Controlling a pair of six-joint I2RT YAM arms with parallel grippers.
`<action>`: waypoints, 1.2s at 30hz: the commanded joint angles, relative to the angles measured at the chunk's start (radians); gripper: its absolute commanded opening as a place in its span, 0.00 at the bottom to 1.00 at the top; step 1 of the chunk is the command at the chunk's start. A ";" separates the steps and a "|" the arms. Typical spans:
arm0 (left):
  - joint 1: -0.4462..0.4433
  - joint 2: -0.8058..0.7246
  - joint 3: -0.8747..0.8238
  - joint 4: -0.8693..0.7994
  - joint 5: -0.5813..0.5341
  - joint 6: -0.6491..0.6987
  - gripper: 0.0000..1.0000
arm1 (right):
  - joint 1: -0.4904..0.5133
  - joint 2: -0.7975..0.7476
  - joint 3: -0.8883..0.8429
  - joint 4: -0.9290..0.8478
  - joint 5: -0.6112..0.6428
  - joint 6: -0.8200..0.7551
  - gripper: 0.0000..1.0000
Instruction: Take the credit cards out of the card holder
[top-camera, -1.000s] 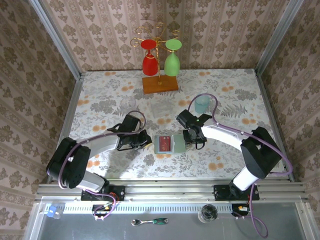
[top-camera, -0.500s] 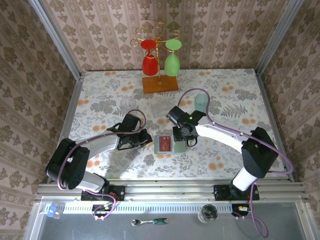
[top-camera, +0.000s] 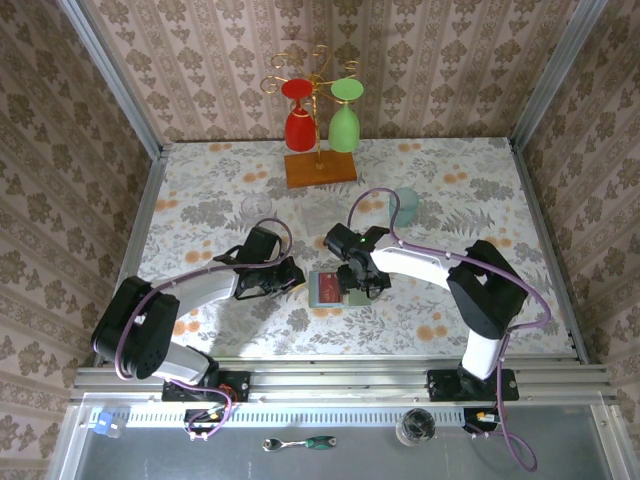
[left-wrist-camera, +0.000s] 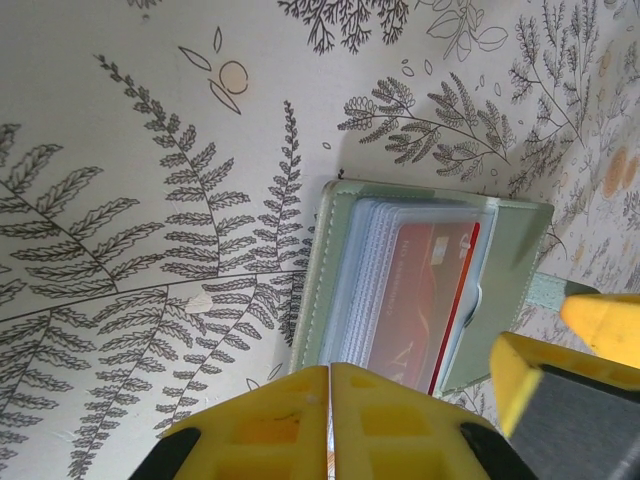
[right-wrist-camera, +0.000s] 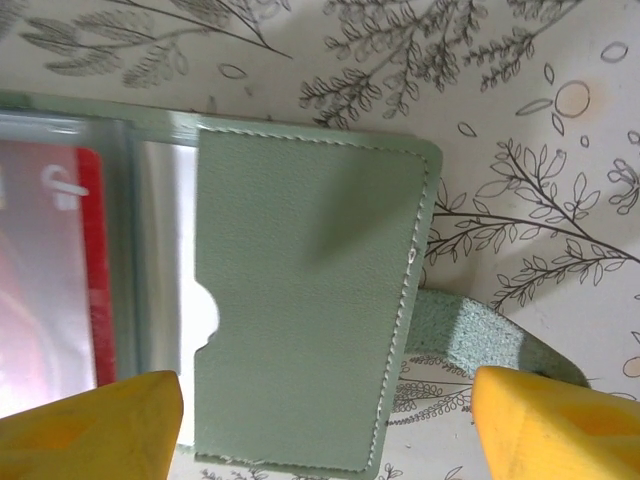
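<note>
At table centre, the card holder (right-wrist-camera: 300, 300) lies open, a red credit card (left-wrist-camera: 425, 300) in its clear sleeve. At its 9 o'clock the left gripper (left-wrist-camera: 330, 385) is pressed together; the right gripper (right-wrist-camera: 325, 420) straddles its 3 o'clock flap, spread wide.

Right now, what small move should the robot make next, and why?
Probably slide the open right jaws toward the red plastic card, then close on its edge: the card sits inside the clear sleeve of the pale green folding wallet, while those jaws hover over the plain green flap, gripping nothing.
</note>
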 joint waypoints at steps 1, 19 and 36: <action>-0.005 0.001 -0.002 0.002 0.003 0.004 0.10 | -0.005 0.024 0.008 -0.036 0.038 -0.004 0.80; -0.002 0.000 -0.012 0.014 0.003 0.001 0.10 | -0.053 0.040 -0.102 0.108 -0.082 -0.031 1.00; 0.003 -0.027 0.000 0.051 0.024 -0.001 0.12 | -0.060 -0.013 -0.127 0.123 -0.078 -0.062 0.96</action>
